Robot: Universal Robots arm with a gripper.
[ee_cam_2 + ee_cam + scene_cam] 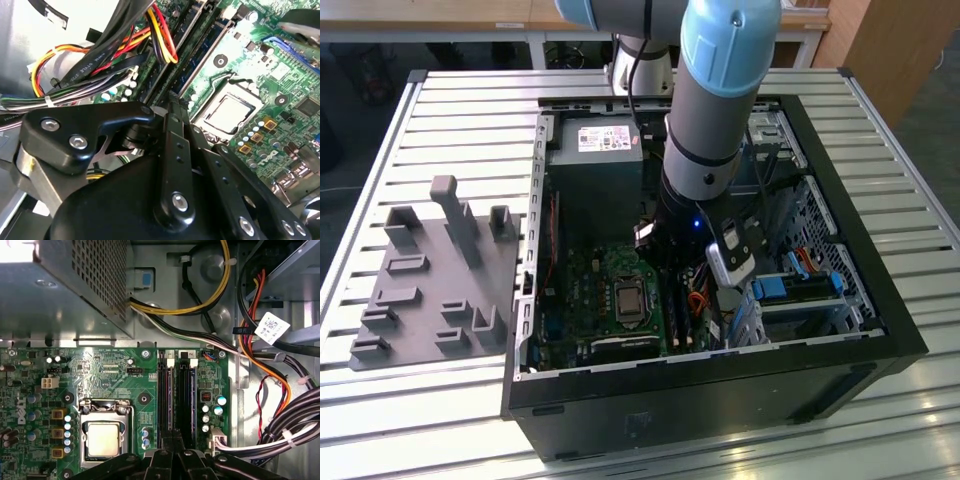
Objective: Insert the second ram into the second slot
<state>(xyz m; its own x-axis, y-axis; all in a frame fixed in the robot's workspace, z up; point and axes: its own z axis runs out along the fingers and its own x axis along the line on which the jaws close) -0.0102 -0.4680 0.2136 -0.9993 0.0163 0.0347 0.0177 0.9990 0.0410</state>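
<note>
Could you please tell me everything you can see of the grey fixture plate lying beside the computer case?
The grey fixture plate is a matte slab that looks like moulded or printed plastic. Several upright posts and low blocks of the same grey rise from it. The tallest post stands near its far edge. It lies flat on the slatted metal table, to the exterior view's left of the open computer case, with its near corner close against the case's side.

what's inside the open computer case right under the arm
Under the arm, the computer case holds a green motherboard with its processor socket, two dark memory slots, and cable bundles. The gripper covers part of the slots.
</note>
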